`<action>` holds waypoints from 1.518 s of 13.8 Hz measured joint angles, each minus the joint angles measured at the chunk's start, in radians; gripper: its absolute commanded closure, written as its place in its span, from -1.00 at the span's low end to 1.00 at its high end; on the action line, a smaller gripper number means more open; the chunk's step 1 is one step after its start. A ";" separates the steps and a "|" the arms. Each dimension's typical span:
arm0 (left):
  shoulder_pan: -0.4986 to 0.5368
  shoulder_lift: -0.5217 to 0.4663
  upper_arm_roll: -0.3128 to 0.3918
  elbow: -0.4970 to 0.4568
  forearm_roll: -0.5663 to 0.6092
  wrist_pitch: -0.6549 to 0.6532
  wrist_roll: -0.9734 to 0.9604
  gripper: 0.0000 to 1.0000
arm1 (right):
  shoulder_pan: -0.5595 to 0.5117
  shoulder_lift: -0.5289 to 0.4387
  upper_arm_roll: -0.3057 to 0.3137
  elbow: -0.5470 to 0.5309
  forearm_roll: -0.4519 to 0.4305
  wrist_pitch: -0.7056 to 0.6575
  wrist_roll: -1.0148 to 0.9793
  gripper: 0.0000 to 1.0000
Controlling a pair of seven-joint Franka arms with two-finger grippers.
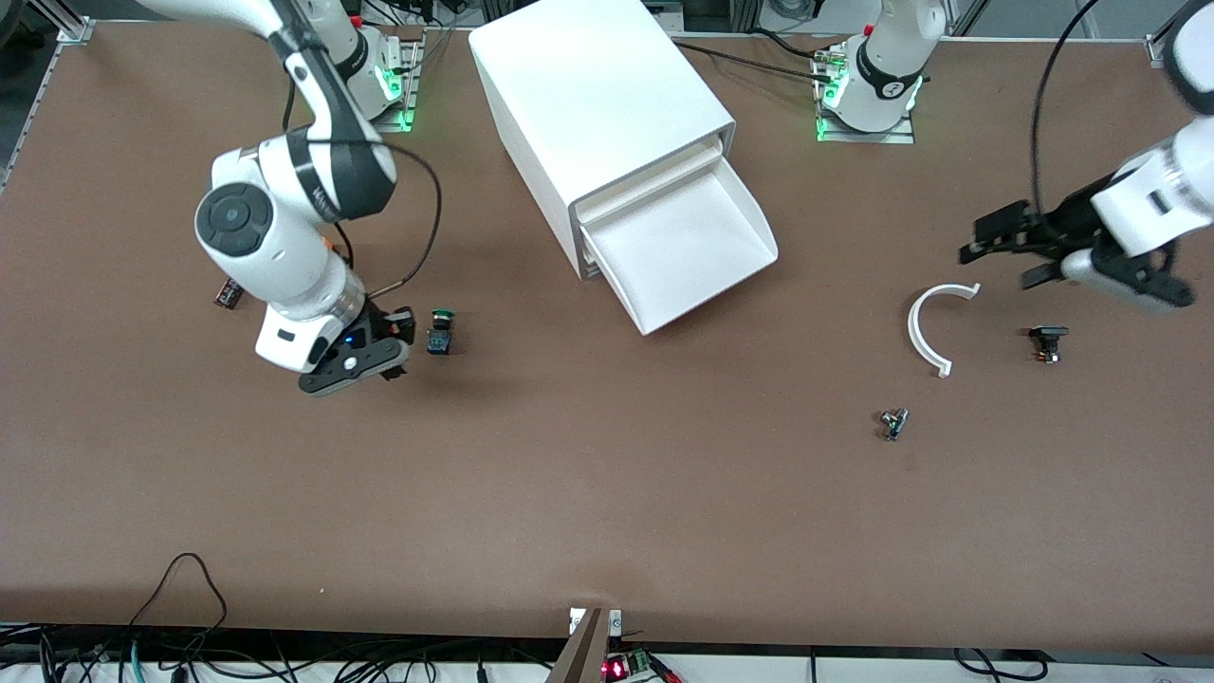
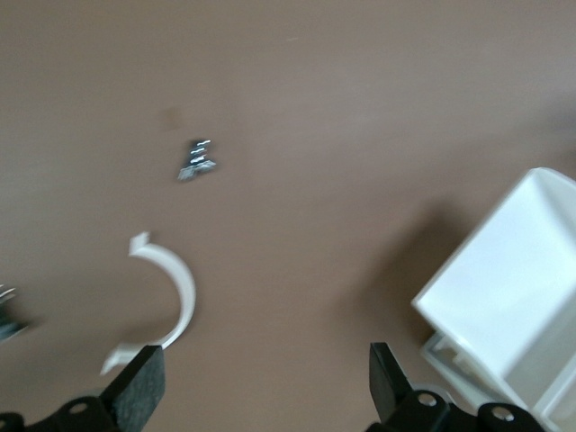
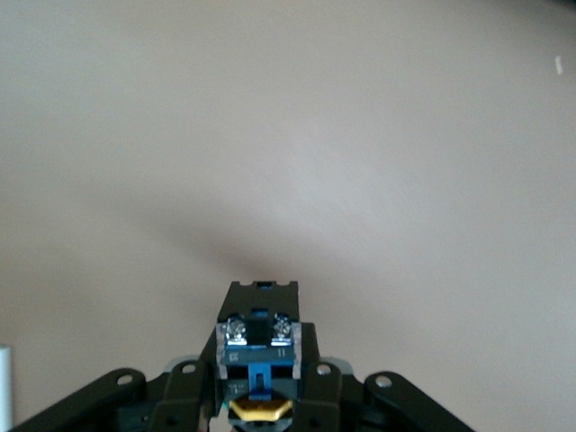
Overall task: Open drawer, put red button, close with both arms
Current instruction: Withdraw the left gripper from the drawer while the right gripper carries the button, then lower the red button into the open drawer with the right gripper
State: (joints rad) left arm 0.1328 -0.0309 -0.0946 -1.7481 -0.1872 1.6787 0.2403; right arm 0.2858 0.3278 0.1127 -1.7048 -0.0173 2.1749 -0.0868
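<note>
My right gripper point(image 1: 377, 353) hangs over the table toward the right arm's end and is shut on the red button's black, blue and yellow body point(image 3: 259, 346). Its red cap is hidden in the right wrist view, where the gripper point(image 3: 261, 382) has a finger on each side of the body. The front view hides the button under the hand. The white cabinet point(image 1: 607, 114) has its drawer point(image 1: 683, 247) pulled open and empty; the drawer also shows in the left wrist view point(image 2: 513, 288). My left gripper point(image 1: 1007, 256) is open and empty over the table toward the left arm's end point(image 2: 261, 396).
A green-capped switch point(image 1: 441, 330) stands on the table right beside the right gripper. A white curved piece point(image 1: 934, 327), a small black part point(image 1: 1048, 341) and a small metal part point(image 1: 893, 423) lie near the left gripper. A small dark item point(image 1: 228, 292) lies by the right arm.
</note>
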 measured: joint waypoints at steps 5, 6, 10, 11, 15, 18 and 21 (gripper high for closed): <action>-0.014 -0.015 -0.014 0.079 0.162 -0.088 -0.081 -1.00 | 0.124 0.011 0.061 0.121 0.000 -0.026 -0.023 0.45; -0.013 -0.011 -0.013 0.078 0.166 -0.088 -0.085 -1.00 | 0.150 0.021 0.070 0.140 0.000 -0.025 -0.051 0.45; -0.014 0.004 -0.014 0.078 0.167 -0.088 -0.125 -1.00 | 0.246 0.099 0.077 0.227 0.000 -0.024 -0.252 0.45; -0.014 0.004 -0.014 0.078 0.167 -0.088 -0.130 -1.00 | 0.267 0.121 0.078 0.248 0.000 -0.024 -0.303 0.45; -0.016 0.005 -0.015 0.078 0.167 -0.088 -0.136 -1.00 | 0.370 0.190 0.081 0.302 -0.002 -0.025 -0.434 0.45; -0.017 0.010 -0.015 0.085 0.167 -0.087 -0.136 -1.00 | 0.436 0.228 0.081 0.342 -0.015 -0.035 -0.490 0.45; -0.017 0.025 -0.015 0.099 0.167 -0.087 -0.136 -1.00 | 0.472 0.254 0.081 0.356 -0.056 -0.071 -0.617 0.42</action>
State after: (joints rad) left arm 0.1161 -0.0062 -0.1096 -1.6494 -0.0203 1.5914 0.1046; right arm 0.7576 0.5813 0.1934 -1.3484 -0.0733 2.1042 -0.7036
